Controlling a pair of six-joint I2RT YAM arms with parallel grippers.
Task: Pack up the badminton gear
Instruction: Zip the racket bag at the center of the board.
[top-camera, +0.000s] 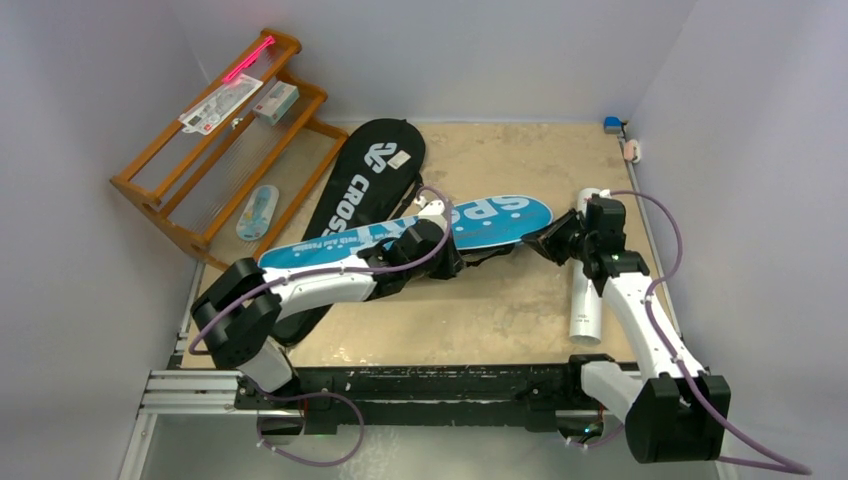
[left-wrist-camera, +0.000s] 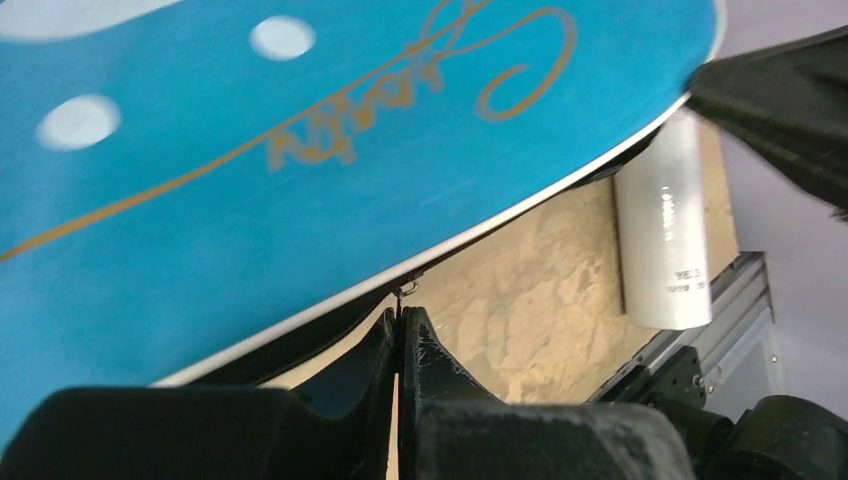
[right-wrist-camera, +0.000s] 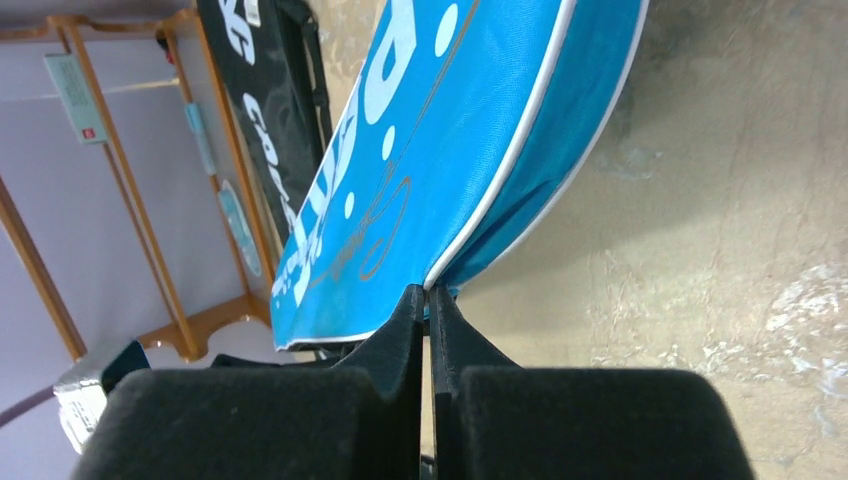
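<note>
The blue "SPORT" cover (top-camera: 500, 215) is held up diagonally off the worktop (top-camera: 470, 325), its narrow end overlapping the black "CROSSWAY" cover (top-camera: 365, 170). The right jaws are clenched on the white-piped rim of its wide end. The left jaws are pressed fully together at its near edge; whether they pinch anything cannot be determined.

Black CROSSWAY cover (top-camera: 365, 175): lower part hidden under blue SPORT cover (top-camera: 500, 218) and left arm (top-camera: 320, 285); name readable only to "CROSS". Blue SPORT cover: middle hidden behind left arm. White tube (top-camera: 586, 310): stretch near far end hidden behind right gripper (top-camera: 537, 241); print on tube too small to read. Labels of packages (top-camera: 222, 103) on wooden rack (top-camera: 140, 188) unreadable. Tiny metal piece (left-wrist-camera: 401, 292) at tips of left gripper (left-wrist-camera: 399, 318): pinched or not, cannot tell.
</note>
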